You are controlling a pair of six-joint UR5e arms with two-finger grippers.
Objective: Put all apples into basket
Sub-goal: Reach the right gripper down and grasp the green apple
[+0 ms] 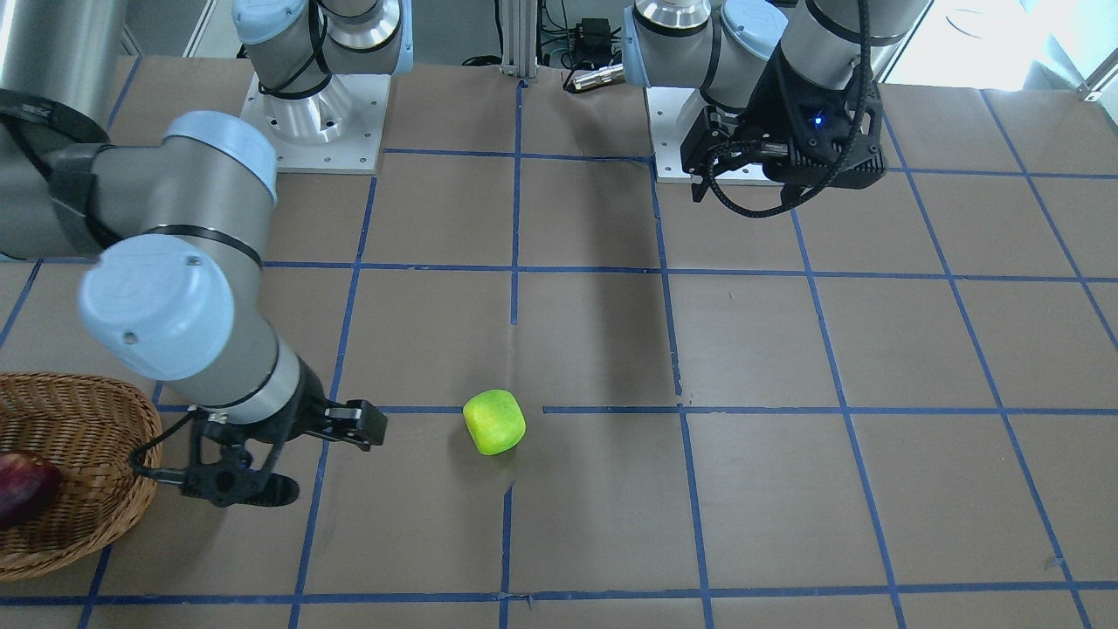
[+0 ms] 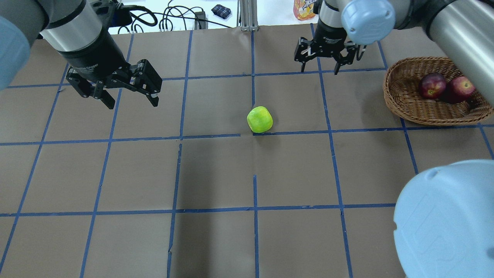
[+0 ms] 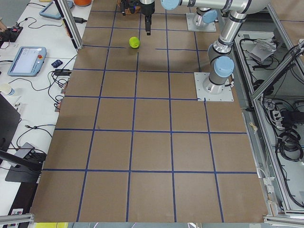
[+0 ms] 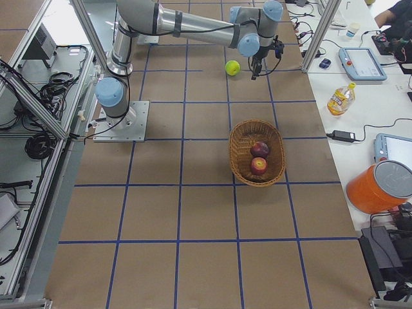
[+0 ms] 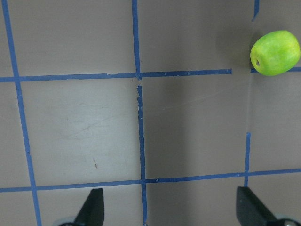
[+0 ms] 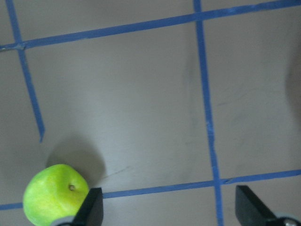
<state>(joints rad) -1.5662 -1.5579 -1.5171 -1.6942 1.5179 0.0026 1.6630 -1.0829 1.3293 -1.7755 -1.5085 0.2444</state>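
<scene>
The lime green apple (image 2: 259, 119) lies on the brown table, near the middle; it also shows in the front view (image 1: 494, 422). The wicker basket (image 2: 401, 101) stands at the right and holds the maroon apple (image 2: 432, 85) and the red apple (image 2: 462, 85). My right gripper (image 2: 319, 70) is open and empty, above the table between the green apple and the basket. In the right wrist view the green apple (image 6: 55, 194) lies beside one fingertip (image 6: 92, 207). My left gripper (image 2: 132, 103) is open and empty, well to the left of the green apple (image 5: 275, 52).
The table is covered in brown paper with blue tape grid lines (image 2: 254, 166). Both arm bases (image 1: 314, 114) stand at the robot's edge. Cables, a bottle (image 4: 340, 98) and tablets lie on a side bench beyond the far edge.
</scene>
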